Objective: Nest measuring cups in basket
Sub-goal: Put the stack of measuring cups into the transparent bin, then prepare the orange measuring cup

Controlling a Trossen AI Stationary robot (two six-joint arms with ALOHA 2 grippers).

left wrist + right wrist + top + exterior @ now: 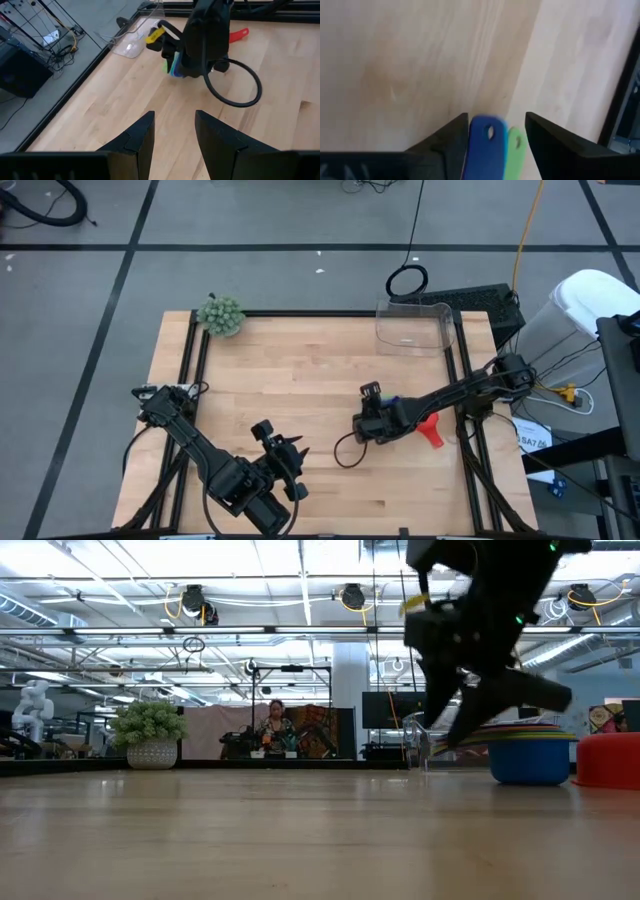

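Low view: bare wooden table (pixel 250 830); potted plant (pixel 150 735); bright ceiling lights

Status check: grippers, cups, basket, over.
Right gripper open around blue cup handle on nested stack. Left gripper open, idle. Basket empty, far edge.

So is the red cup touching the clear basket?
Apart. The high view shows bare wood between the red cup near the right tool and the basket at the table's far edge.
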